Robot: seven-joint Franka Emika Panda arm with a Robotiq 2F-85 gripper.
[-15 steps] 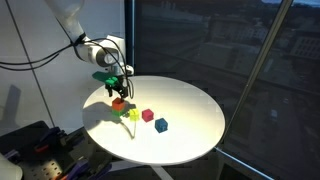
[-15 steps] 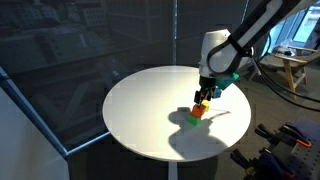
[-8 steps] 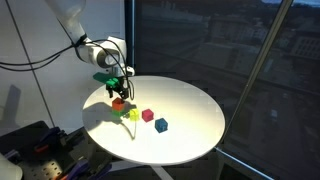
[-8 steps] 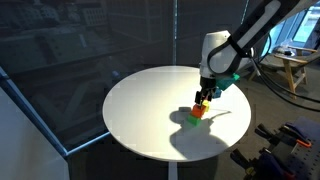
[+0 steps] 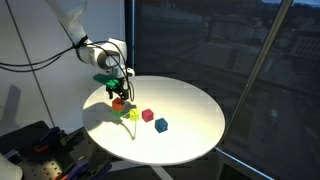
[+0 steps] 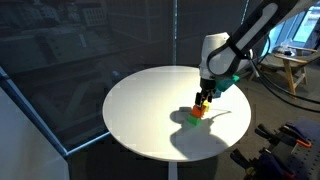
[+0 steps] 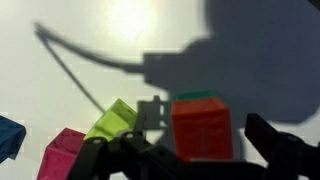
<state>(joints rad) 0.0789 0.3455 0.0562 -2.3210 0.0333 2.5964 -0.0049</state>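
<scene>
You are hovering the gripper (image 5: 118,90) over the orange-red cube (image 7: 202,128), which is lying near the left rim of the tabletop (image 5: 190,110) in an exterior view. The jaws are standing wide, apparently to straddle it, with the lime cube (image 7: 112,122) crowding one side.

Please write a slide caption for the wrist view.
Open gripper above an orange-red cube, green cube beneath it; lime cube, magenta cube, blue cube at left.
</scene>
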